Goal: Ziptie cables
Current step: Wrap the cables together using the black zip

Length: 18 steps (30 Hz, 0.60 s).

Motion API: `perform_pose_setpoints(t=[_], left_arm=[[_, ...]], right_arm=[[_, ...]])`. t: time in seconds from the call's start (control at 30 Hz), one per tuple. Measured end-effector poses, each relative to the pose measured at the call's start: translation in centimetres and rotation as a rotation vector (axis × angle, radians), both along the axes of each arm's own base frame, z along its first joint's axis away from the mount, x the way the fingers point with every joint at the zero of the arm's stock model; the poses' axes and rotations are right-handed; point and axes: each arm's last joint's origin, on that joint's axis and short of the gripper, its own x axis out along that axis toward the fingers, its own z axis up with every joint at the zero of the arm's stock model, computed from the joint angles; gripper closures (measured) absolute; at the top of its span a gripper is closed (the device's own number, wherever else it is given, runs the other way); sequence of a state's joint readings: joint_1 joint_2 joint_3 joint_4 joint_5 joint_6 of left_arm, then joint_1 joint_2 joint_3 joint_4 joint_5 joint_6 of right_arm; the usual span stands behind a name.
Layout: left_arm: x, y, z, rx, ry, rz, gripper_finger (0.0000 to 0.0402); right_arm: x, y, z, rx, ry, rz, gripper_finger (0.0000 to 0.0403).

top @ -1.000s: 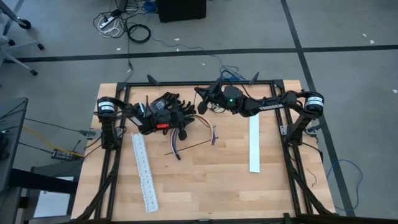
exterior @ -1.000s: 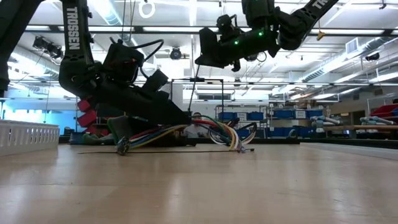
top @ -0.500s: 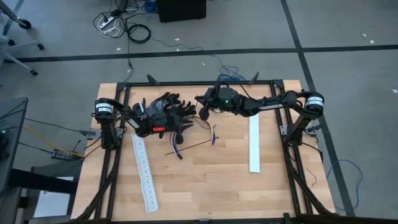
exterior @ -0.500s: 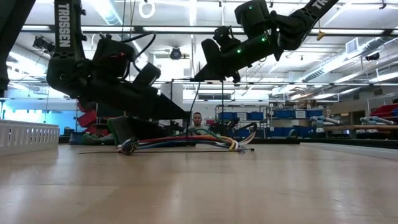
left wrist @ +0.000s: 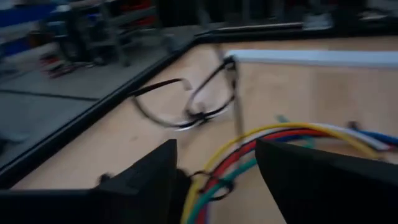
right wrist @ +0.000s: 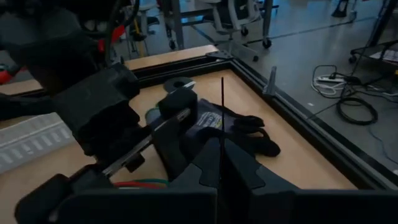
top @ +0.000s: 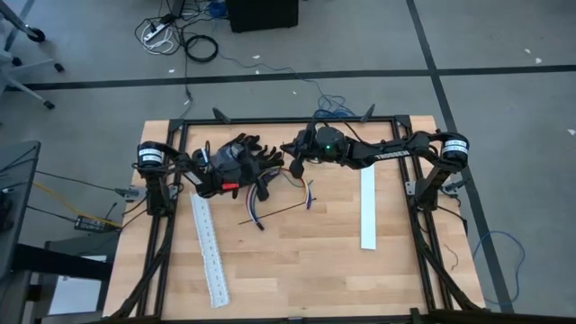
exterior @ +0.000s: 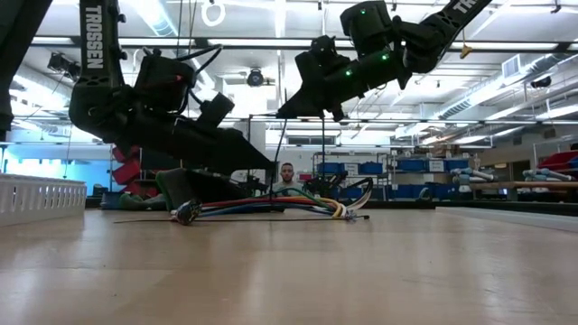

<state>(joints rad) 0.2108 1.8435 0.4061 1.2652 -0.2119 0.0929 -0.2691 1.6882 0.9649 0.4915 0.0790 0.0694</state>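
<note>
Left claw (left wrist: pixel 214 171) wide, astride cables (left wrist: pixel 292 140) on tabletop (top: pixel 306 252). Right claw (right wrist: pixel 221 186) pinches thin black ziptie (right wrist: pixel 222 124) upright. Risk: loose cables fan out, ziptie misses bundle.

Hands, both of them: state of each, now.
Left hand: open, straddling the bundle of thin coloured wires, not gripping it.
Right hand: shut on a thin black zip tie, raised above the table.

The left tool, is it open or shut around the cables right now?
Open. In the left wrist view the left tool shows a clear gap between its two dark fingers, and the cables run loose through it on the table.
</note>
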Motion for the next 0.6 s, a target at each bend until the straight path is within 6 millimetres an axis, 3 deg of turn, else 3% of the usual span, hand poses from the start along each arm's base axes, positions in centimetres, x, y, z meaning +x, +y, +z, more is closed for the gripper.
perform_pose_setpoints(t=[0.13,0.47,0.6], left_arm=[[0.6,0.0,0.2,-0.006,0.0,-0.098,0.0197],[1.6,1.0,0.2,0.016,0.084,-0.08,0.0207],[1.6,1.0,0.2,0.017,0.084,-0.08,0.0234]], right_arm=[[0.0,0.0,0.0,-0.009,0.004,0.006,0.0403],[0.0,-0.1,0.0,-0.011,0.004,0.012,0.0402],[-0.1,-0.2,0.0,-0.021,0.007,-0.002,0.0402]])
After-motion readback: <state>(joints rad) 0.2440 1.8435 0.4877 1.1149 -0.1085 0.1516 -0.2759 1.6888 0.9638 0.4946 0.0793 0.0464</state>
